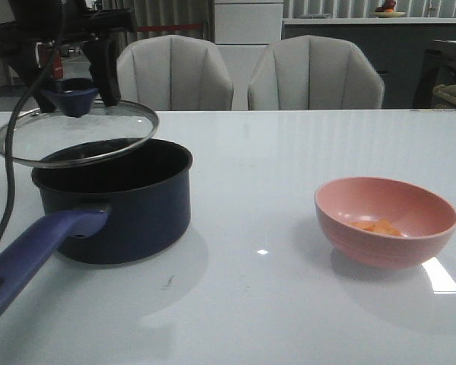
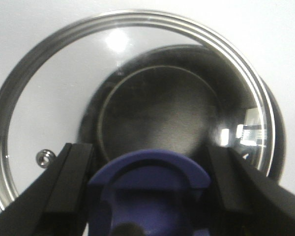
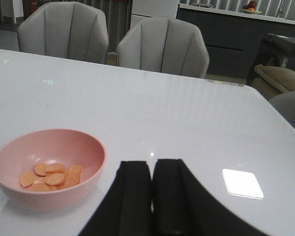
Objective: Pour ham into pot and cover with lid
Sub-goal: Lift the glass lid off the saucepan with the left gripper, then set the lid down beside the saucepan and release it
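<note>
Front view: the left gripper [image 1: 82, 97] holds the lid [image 1: 76, 135] by its blue knob [image 1: 70, 97], the jaws spread only as wide as the knob and closed against its two sides; the lid hangs tilted in the air, its raised edge towards the chairs, its lower edge just above the pot's near rim, offset to the robot's left so that it overhangs that side; whether lid and rim touch cannot be told. The pot [image 1: 121, 205] stands upright on the white surface [image 1: 273, 304], its purple-blue handle [image 1: 30, 258] running towards the camera and leftward.

Left wrist view: the two black fingers [image 2: 71, 182] flank the knob [image 2: 150, 191]; through the glass of the lid [image 2: 39, 88] the dark pot [image 2: 157, 118] interior shows, with no ham visible in it.

Right wrist view: the right gripper [image 3: 153, 196] has its jaws shut together, pad against pad, holding nothing; it sits above the surface [image 3: 187, 113], near the pink bowl [image 3: 49, 142] but clear of it; the ham [image 3: 49, 177] lies as flat orange pieces in the bottom of the bowl; the bowl stands upright, well apart from the pot, on the robot's right; two grey chairs [image 3: 162, 46] stand behind the surface.
</note>
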Action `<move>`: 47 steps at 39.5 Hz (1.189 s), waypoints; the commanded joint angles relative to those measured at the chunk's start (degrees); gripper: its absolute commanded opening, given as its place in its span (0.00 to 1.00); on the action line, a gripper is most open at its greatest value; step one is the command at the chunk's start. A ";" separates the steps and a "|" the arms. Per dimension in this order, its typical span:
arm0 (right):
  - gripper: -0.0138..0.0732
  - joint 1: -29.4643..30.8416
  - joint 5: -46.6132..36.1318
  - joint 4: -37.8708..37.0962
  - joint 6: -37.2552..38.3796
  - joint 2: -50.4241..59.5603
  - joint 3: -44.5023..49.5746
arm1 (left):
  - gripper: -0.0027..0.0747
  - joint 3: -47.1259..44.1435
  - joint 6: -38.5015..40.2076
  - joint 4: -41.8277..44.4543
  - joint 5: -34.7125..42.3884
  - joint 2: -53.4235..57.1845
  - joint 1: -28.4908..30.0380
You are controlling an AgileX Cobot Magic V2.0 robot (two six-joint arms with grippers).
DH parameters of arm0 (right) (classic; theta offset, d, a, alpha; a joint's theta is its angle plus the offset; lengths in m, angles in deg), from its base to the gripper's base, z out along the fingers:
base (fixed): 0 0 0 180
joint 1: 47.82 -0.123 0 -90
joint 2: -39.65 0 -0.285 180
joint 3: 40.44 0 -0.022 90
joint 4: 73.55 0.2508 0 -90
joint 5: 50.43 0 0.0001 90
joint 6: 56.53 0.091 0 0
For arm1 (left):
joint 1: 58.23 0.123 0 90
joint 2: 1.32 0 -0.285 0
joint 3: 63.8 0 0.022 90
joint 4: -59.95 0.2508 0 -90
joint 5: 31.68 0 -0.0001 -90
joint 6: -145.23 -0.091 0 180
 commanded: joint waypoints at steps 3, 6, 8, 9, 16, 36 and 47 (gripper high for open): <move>0.34 0.26 -4.63 -0.80 -0.06 1.24 -0.31 | 0.30 2.05 -2.83 -0.43 -1.17 4.32 4.07; 0.34 0.26 -4.63 -0.80 -0.06 1.24 -0.31 | 0.30 1.67 -4.87 -0.43 -1.87 4.52 6.34; 0.34 0.26 -4.63 -0.80 -0.06 1.24 -0.31 | 0.30 1.03 -6.48 -0.43 -1.75 4.78 7.89; 0.34 0.26 -4.63 -0.80 -0.06 1.24 -0.31 | 0.30 0.70 -7.21 -0.43 -1.62 4.91 8.87; 0.34 0.26 -4.63 -0.80 -0.06 1.24 -0.31 | 0.30 -2.88 -9.15 -0.56 0.44 6.19 16.35; 0.34 0.26 -4.63 -0.80 -0.06 1.24 -0.31 | 0.30 -15.73 -18.12 -6.49 11.97 3.89 27.08; 0.34 0.26 -4.63 -0.80 -0.06 1.24 -0.31 | 0.30 -16.95 -19.34 -6.87 12.16 0.11 26.55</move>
